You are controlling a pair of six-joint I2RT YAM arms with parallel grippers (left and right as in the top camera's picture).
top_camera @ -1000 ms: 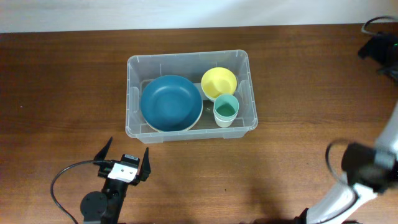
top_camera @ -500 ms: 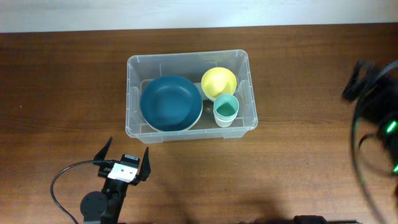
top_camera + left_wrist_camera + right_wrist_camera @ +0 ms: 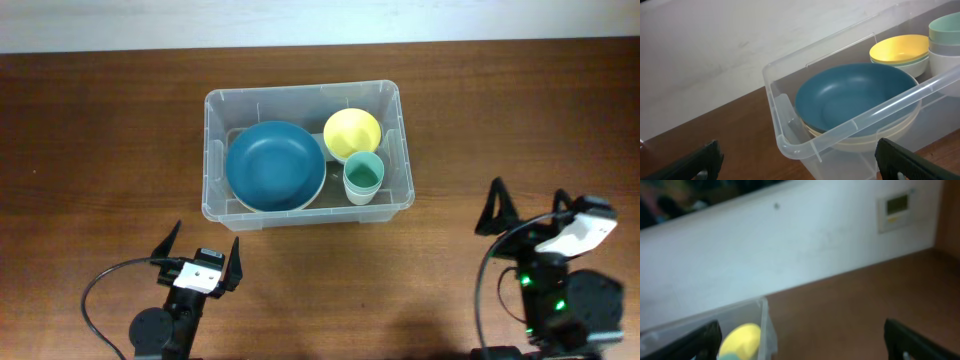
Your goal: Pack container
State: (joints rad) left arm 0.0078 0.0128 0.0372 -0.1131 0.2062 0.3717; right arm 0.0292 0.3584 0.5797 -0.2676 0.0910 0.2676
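Observation:
The clear container (image 3: 300, 93) stands mid-table. Inside it lie a dark blue bowl (image 3: 274, 165), a yellow bowl (image 3: 352, 132) and a pale green cup (image 3: 363, 176). My left gripper (image 3: 204, 240) is open and empty just in front of its near left corner. My right gripper (image 3: 528, 205) is open and empty to the container's right, apart from it. In the left wrist view the container's rim (image 3: 840, 135) is close, with the blue bowl (image 3: 850, 97) stacked on a cream one. The right wrist view is blurred and shows the container's corner (image 3: 762, 315) and the yellow bowl (image 3: 740, 340).
Brown wooden tabletop (image 3: 100, 130) surrounds the container, ending at a white wall (image 3: 300, 20) behind it. A black cable (image 3: 100, 290) loops beside the left arm's base. A small wall panel (image 3: 895, 212) shows at the far right.
The right arm has swung in from the right edge and now sits at the lower right, gripper pointing towards the back wall. The left arm and the container's contents have not moved.

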